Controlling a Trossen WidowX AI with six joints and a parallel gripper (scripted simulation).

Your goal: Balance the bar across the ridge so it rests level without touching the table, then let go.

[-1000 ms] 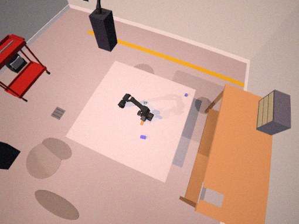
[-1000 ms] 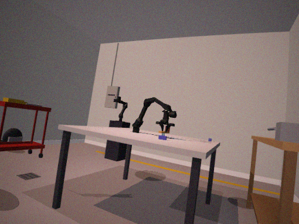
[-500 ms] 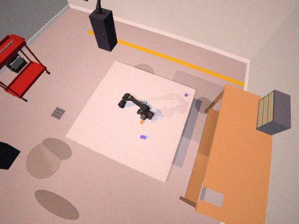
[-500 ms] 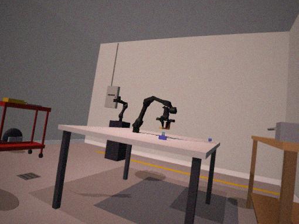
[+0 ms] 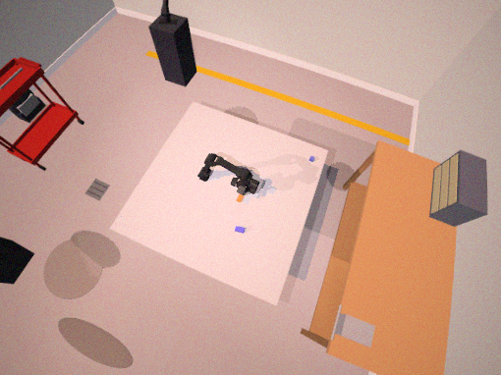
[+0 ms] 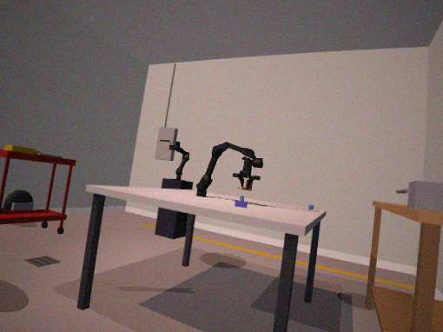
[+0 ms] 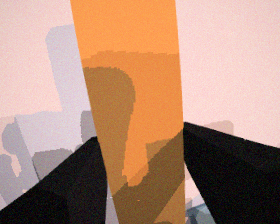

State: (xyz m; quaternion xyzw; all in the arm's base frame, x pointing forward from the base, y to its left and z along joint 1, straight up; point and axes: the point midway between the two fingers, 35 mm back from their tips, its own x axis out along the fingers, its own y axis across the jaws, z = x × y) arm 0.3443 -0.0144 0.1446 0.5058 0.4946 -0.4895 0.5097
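The orange bar (image 5: 240,198) (image 6: 240,189) (image 7: 130,30) is between the fingers of my gripper (image 6: 246,187) (image 7: 140,138), which is shut on it. In the exterior view the bar hangs above the white table (image 5: 182,220) (image 6: 278,218). In the wrist view it runs lengthwise from the top edge down between the black fingers, and its ends are out of view. A small grey-teal piece (image 6: 241,198) shows below the gripper, behind a purple block; it may be the ridge, but its shape is unclear. It is not distinct in the top view.
A purple block (image 5: 240,230) (image 6: 241,203) lies on the table near the gripper. A small blue-purple cube (image 5: 311,159) (image 6: 311,207) stands near a table corner. An orange-brown workbench (image 5: 403,249) and a red cart (image 5: 46,129) stand on the floor away from the table.
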